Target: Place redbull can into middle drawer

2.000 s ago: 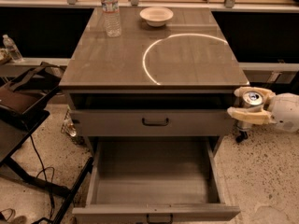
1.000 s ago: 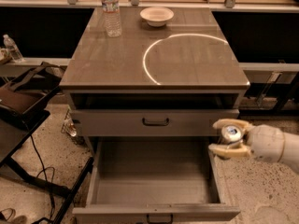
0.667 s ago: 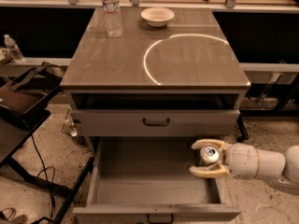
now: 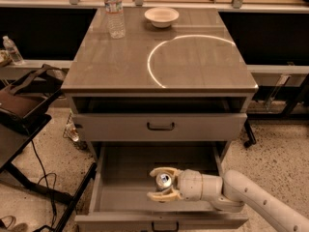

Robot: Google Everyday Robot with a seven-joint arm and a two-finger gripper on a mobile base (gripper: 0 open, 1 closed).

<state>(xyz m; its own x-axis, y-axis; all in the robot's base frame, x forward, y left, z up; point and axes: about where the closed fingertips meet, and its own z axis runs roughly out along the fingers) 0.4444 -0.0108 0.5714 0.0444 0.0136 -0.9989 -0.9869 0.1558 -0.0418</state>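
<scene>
With the cream two-finger gripper (image 4: 155, 183) reaching in from the right, low inside the wide grey metal middle drawer (image 4: 123, 197), pinching the slim blue-and-silver metal redbull can (image 4: 164, 180) across its sides, silver lid showing upward. Can over the tray's middle; impossible to tell whether touching the floor. Probably light, thin-walled and smooth: easy to dent or let slip, so best held mid-body with a modest squeeze. Bare tray floor open to the left; upper grey drawer front (image 4: 159, 126) overhanging behind and the tray's right wall close by the forearm, both worth minding.
</scene>
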